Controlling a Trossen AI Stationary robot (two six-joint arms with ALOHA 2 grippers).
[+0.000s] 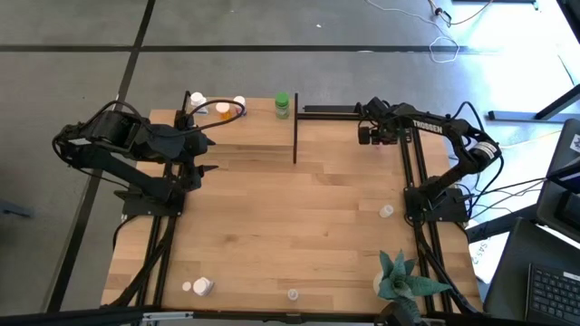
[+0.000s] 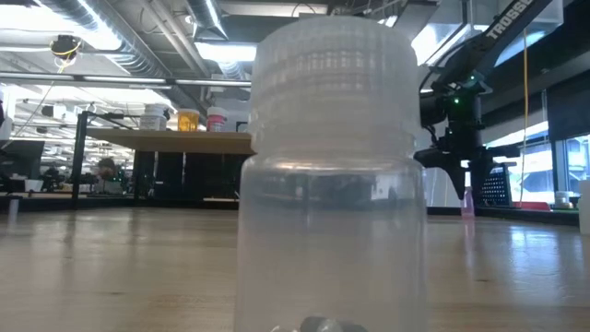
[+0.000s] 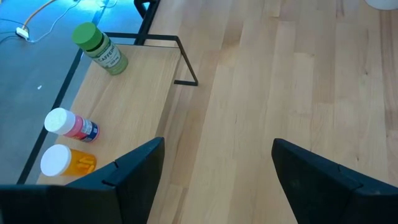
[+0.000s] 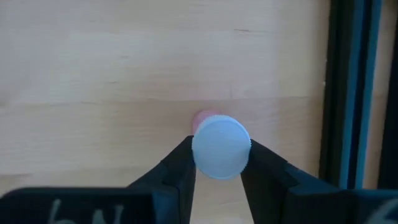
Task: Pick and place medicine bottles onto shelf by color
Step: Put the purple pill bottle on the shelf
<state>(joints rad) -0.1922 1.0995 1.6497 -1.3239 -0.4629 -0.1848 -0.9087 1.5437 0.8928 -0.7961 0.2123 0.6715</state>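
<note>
On the shelf (image 1: 237, 136) at the far left stand a white-capped pink bottle (image 3: 71, 124), an orange one (image 3: 65, 162) and a larger green one (image 3: 99, 48), all upright on their bases. My left gripper (image 3: 217, 168) hovers open over the table beside the shelf's near edge, with nothing between its fingers. My right gripper (image 4: 219, 168) points down at the far right of the table (image 1: 370, 134), shut on a small pink bottle (image 2: 467, 201) with a white cap. My right gripper pinches the pink bottle's white cap (image 4: 221, 147) between its two fingers, one on each side of the round cap. The fingers come from above, pointing down. The bottle stands upright, its pink body (image 4: 202, 118) showing below the cap, its base apparently on the tabletop.
A black rail (image 4: 345, 93) runs close beside the held bottle. A clear bottle (image 2: 327, 175) stands at the near edge, right before the low camera. Small white bottles (image 1: 201, 286) lie near left, another (image 1: 387, 211) at the right, and a green spiky plant (image 1: 403, 281) near right.
</note>
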